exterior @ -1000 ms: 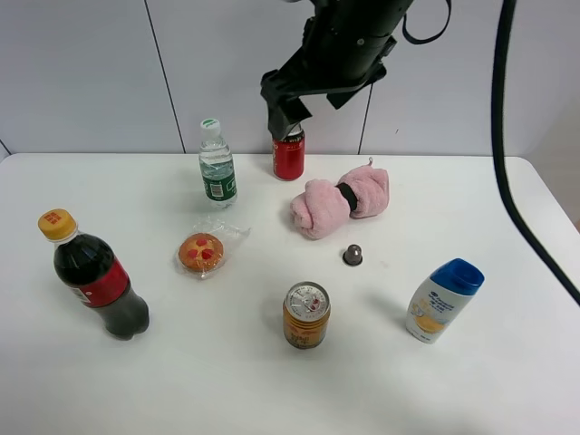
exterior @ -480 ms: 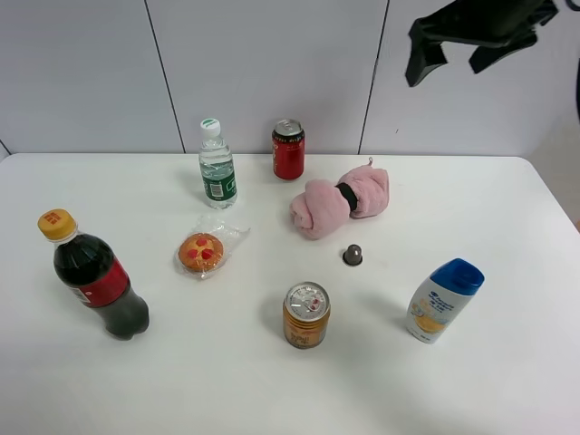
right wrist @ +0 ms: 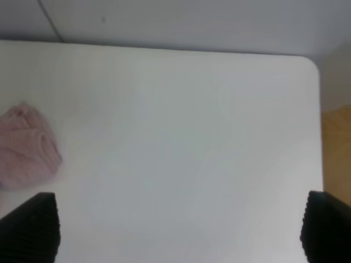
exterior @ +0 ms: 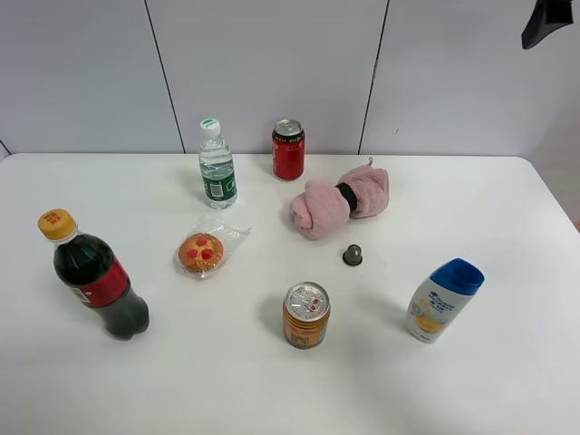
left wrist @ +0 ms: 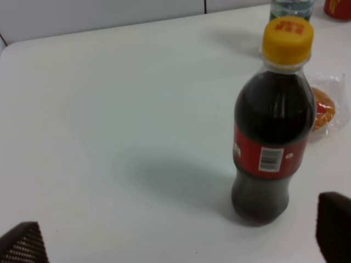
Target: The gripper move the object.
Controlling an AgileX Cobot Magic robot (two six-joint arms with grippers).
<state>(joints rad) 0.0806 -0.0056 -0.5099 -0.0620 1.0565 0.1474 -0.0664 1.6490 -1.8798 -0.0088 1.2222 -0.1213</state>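
The small clear water bottle (exterior: 217, 164) with white cap and green label stands upright at the back of the white table (exterior: 507, 227), left of a red can (exterior: 288, 150). Its base also shows in the left wrist view (left wrist: 290, 7). Nothing holds it. Only a black part of my right arm (exterior: 546, 22) shows in the exterior view, high at the top right corner, far from the bottle. My right gripper (right wrist: 178, 227) is open and empty above the table's far right part. My left gripper (left wrist: 178, 241) is open and empty, well above the table near the dark cola bottle (left wrist: 271, 137).
A cola bottle (exterior: 91, 276) stands front left, a wrapped pastry (exterior: 203, 252) centre left. A pink towel (exterior: 340, 201), a small dark cap (exterior: 352, 255), a gold can (exterior: 306, 315) and a white shampoo bottle (exterior: 443, 300) are also on the table. The table's right edge (right wrist: 320, 109) shows.
My right arm has risen from above the red can and swung up and to the right, almost out of the exterior view. No object on the table has moved.
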